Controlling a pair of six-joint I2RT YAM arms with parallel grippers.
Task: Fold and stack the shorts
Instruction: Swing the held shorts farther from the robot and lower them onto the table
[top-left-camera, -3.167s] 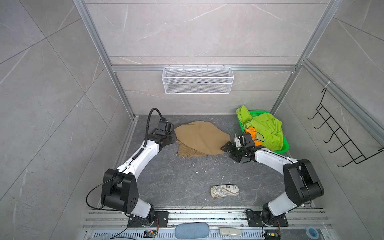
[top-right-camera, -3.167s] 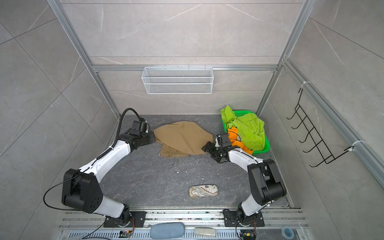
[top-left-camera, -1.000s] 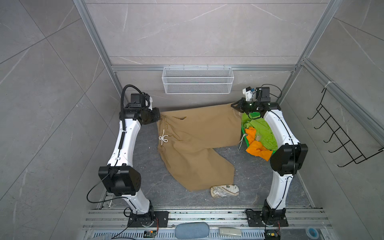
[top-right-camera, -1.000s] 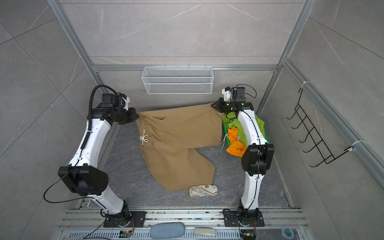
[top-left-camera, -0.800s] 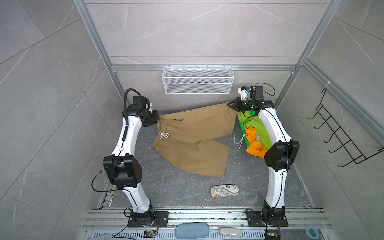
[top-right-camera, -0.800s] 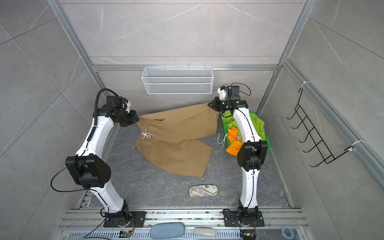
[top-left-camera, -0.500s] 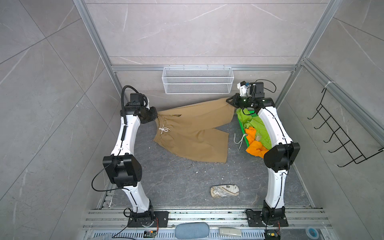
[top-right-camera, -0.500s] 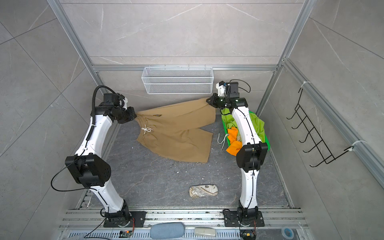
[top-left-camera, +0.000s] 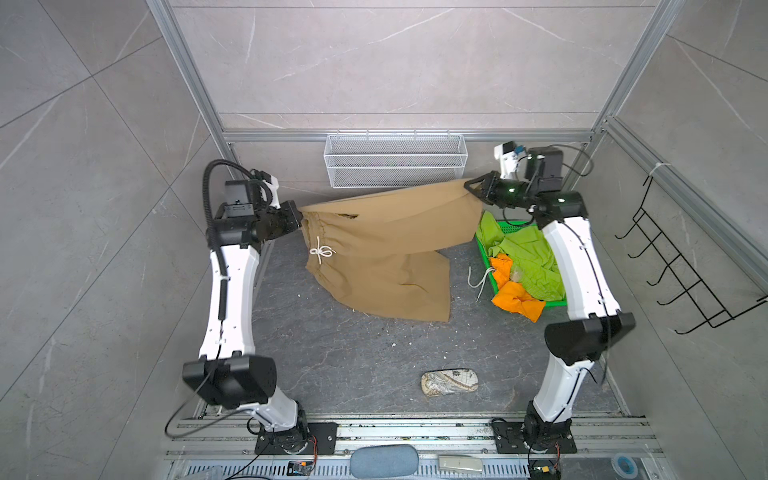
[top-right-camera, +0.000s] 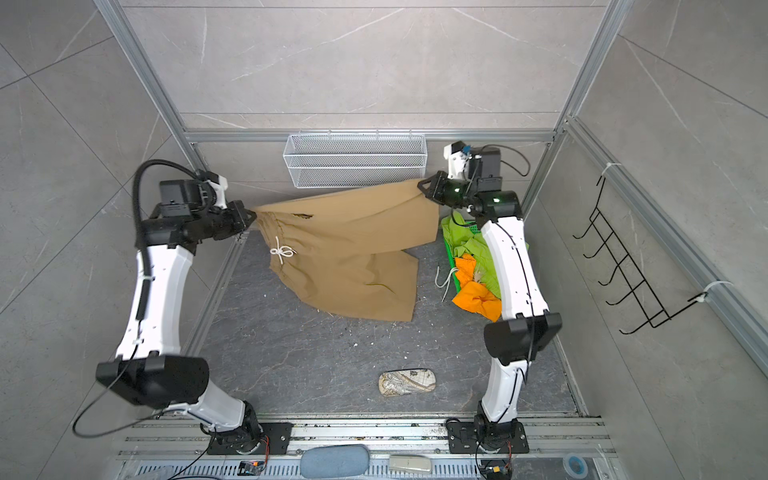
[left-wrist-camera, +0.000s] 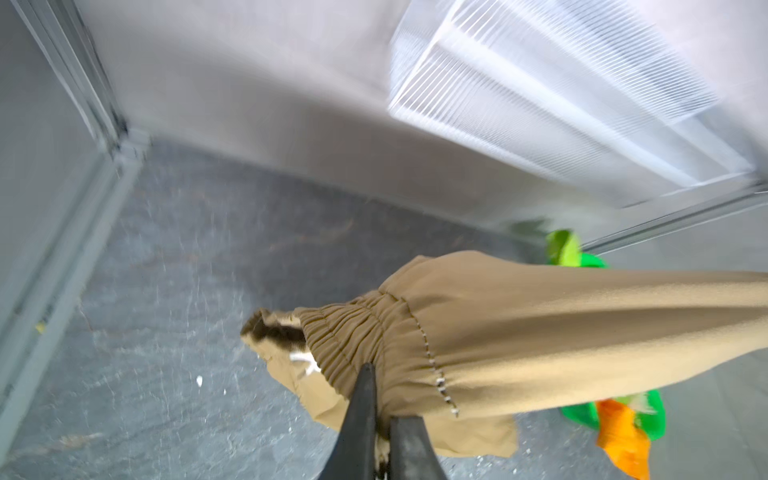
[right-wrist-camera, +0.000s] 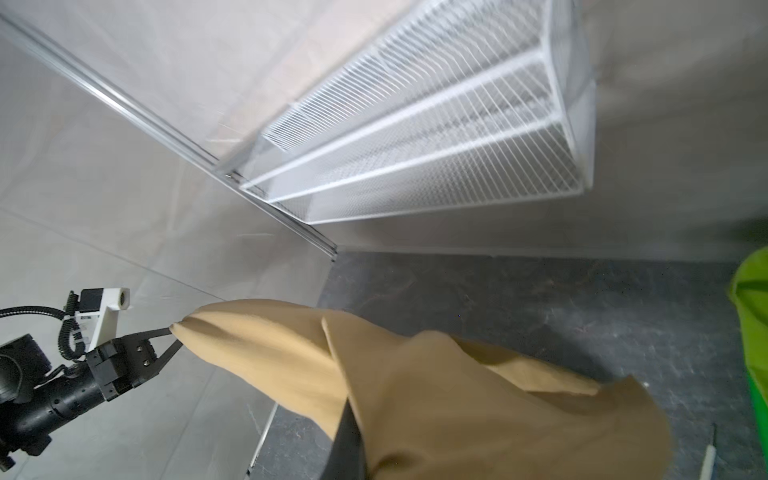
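Both arms have risen from low over the bench (top-left-camera: 353, 357), and the tan shorts (top-left-camera: 386, 249) have gone from a crumpled heap to a sheet stretched between them.

You have the left tool (top-left-camera: 297, 220) clamped on the waistband end. Your left wrist view shows its two dark fingers (left-wrist-camera: 365, 411) pressed together on the gathered elastic of the tan shorts (left-wrist-camera: 540, 332). The right tool (top-left-camera: 469, 187) pinches the opposite top corner, a leg hem, just below the wire shelf (top-left-camera: 395, 160). In your right wrist view only one finger of it shows under the cloth (right-wrist-camera: 457, 395), so the grip there is read mainly from both top views.

The held top edge runs taut, higher at the right tool (top-right-camera: 422, 185) than at the left tool (top-right-camera: 249, 218). The white drawstring (top-left-camera: 322, 251) hangs in a bow near the waist. The free leg droops, and its lower hem seems to rest on the bench, though the contact is hard to judge from above.

The lime shorts (top-left-camera: 528, 253) and orange shorts (top-left-camera: 515, 299) lie bunched in the green basket (top-left-camera: 513, 227) at the right, beneath your right arm. The orange pair spills over the near rim, and a white cord (top-left-camera: 478, 278) trails onto the bench. A patterned pouch (top-left-camera: 449, 382) lies near the front edge, well apart from the tan shorts (top-right-camera: 345, 257).
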